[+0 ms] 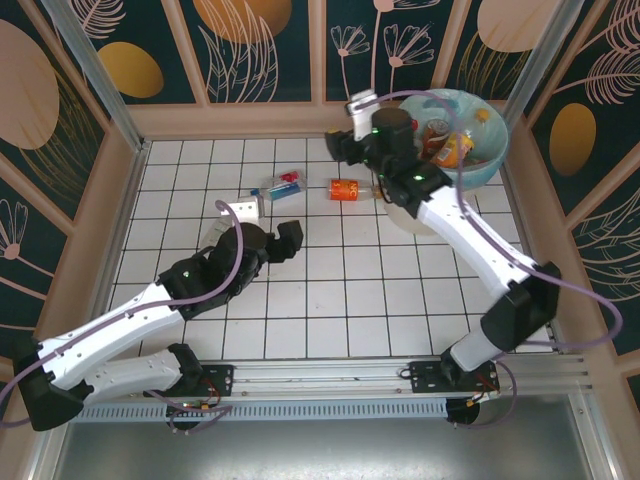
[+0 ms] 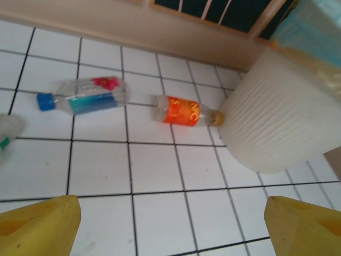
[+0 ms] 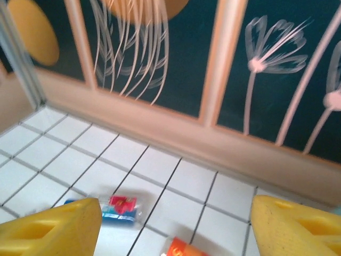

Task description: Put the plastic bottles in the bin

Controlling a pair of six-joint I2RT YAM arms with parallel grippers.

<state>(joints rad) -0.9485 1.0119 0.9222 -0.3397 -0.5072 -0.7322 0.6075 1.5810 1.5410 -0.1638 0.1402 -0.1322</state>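
Three bottles lie on the tiled counter (image 1: 330, 300): an orange-labelled bottle (image 1: 348, 190) against the bin (image 1: 495, 150), a blue-capped bottle (image 1: 280, 186) just beside it, and a clear one by the left arm. The left claw (image 1: 275, 240) is spread wide and empty, near them. The right claw (image 3: 176, 218) is wide and empty above them.

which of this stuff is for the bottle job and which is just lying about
For the job: blue-capped clear bottle, orange-labelled bottle, clear bottle by the left arm, cream bin, bottles inside it.
Just there: tiled tabletop, flower-painted wall panels.
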